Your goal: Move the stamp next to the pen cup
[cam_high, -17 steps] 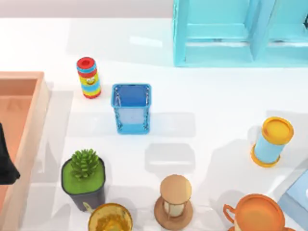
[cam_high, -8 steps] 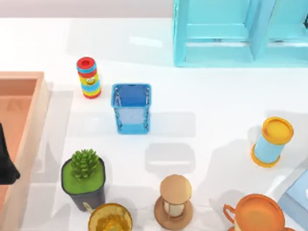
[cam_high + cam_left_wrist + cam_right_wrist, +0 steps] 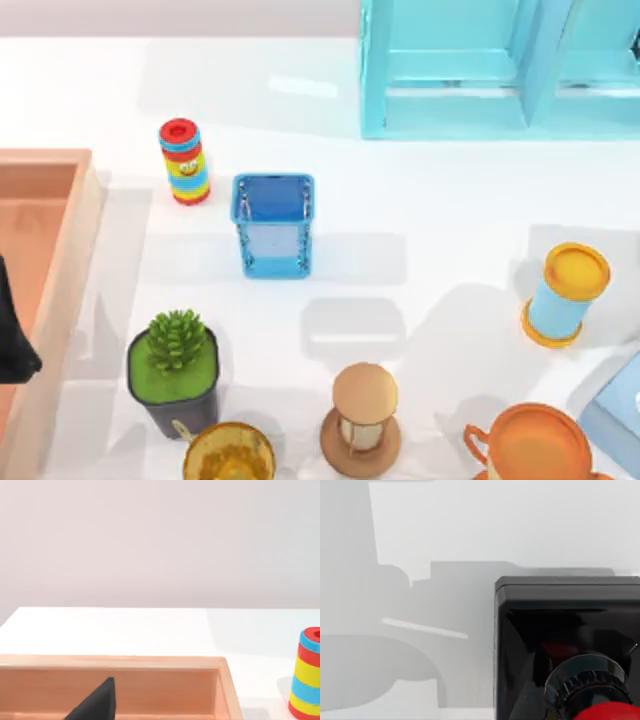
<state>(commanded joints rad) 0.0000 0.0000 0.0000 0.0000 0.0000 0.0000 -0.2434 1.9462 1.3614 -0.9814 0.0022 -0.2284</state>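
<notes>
Top view: the pen cup (image 3: 273,237) stood mid-table beside the striped cylinder (image 3: 184,161); the left arm sat parked over the wooden tray (image 3: 60,260).
Left wrist view: tray wall, striped cylinder; jaw state could not be told.
Right wrist view: the stamp (image 3: 570,650) sat close below on white table; jaws untold.
Handling: probably light, rigid, glossy knob slippery; grip the square black base.

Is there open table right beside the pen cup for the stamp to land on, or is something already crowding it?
The table to the right of the pen cup is bare. The striped cylinder stands apart on its left, the potted plant and hourglass nearer the camera. The stamp fills the right wrist view; its path isn't shown.
</notes>
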